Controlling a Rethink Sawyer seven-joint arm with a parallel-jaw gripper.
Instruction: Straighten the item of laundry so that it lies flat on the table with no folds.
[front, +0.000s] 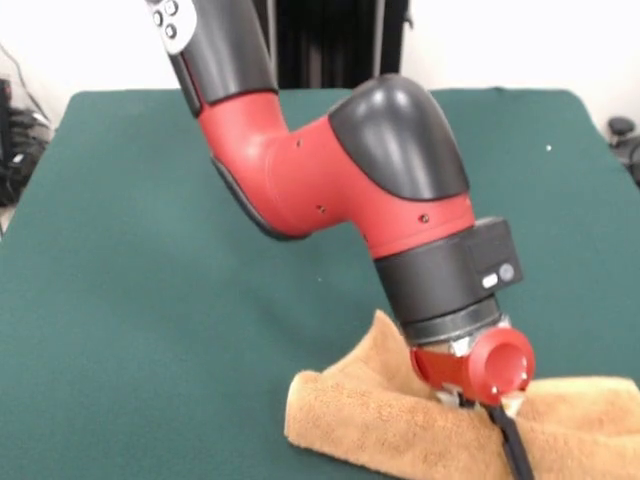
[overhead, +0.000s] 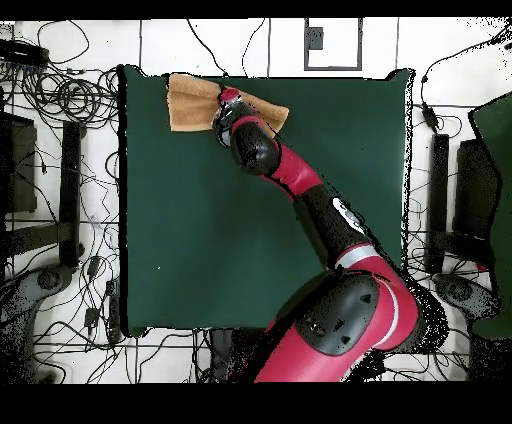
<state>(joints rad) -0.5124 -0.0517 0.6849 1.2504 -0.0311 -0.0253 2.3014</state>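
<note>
Towel (front: 400, 420) lies bunched at the table (front: 150, 300) edge under the gripper (front: 470, 400), whose opening I cannot tell.

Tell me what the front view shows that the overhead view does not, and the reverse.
Only the front view shows the towel bunched into raised folds, with the gripper down on it. Only the overhead view shows the whole table, the towel lying near the middle of one edge of it, and cables on the floor around it. Both show the red and black arm reaching to the towel, which is not flat.
</note>
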